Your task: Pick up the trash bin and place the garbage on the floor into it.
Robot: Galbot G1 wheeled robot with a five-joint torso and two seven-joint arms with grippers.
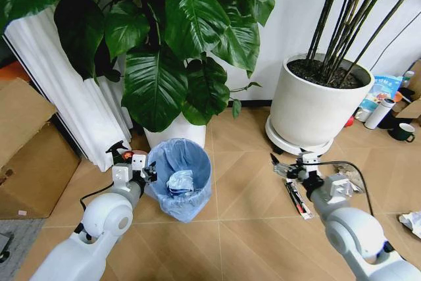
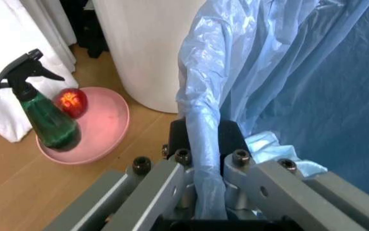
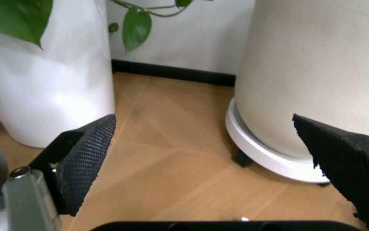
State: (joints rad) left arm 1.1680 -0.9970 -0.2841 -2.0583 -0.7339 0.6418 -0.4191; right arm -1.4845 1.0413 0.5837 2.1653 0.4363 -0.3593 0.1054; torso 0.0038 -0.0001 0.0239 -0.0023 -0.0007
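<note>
On the floor, left gripper fingers pinch the bin rim, not lifted; right gripper fingers spread, dark wrapper still down.

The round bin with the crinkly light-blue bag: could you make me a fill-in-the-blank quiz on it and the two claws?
1. The left gripper is shut on the round bag-lined trash bin's ____.
2. The right gripper is ____, holding nothing.
3. Crumpled ____ lies inside the bin.
4. A green spray bottle stands on a ____ plate.

Missing words: rim; open; paper; pink
</note>
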